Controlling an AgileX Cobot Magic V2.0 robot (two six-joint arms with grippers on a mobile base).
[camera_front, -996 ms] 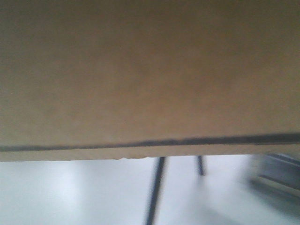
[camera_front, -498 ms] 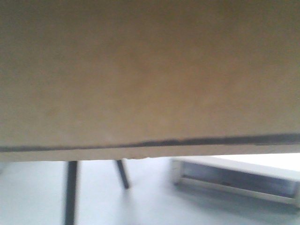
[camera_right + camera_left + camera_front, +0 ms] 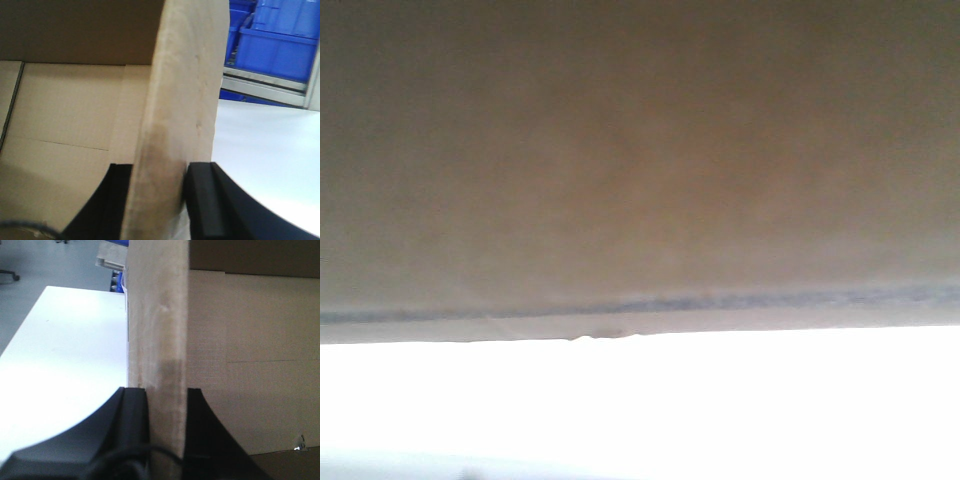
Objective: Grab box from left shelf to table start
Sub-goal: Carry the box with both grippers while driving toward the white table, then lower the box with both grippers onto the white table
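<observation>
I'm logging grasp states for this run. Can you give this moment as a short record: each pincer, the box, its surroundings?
left pincer: shut on a wall of the cardboard box, one finger inside, one outside
right pincer: shut on a wall of the cardboard box, same way
cardboard box: brown, inside visible in both wrist views; fills most of the front view
table: white, beside the box in both wrist views
box touching table: cannot tell
background: blue plastic bins beyond the table
</observation>
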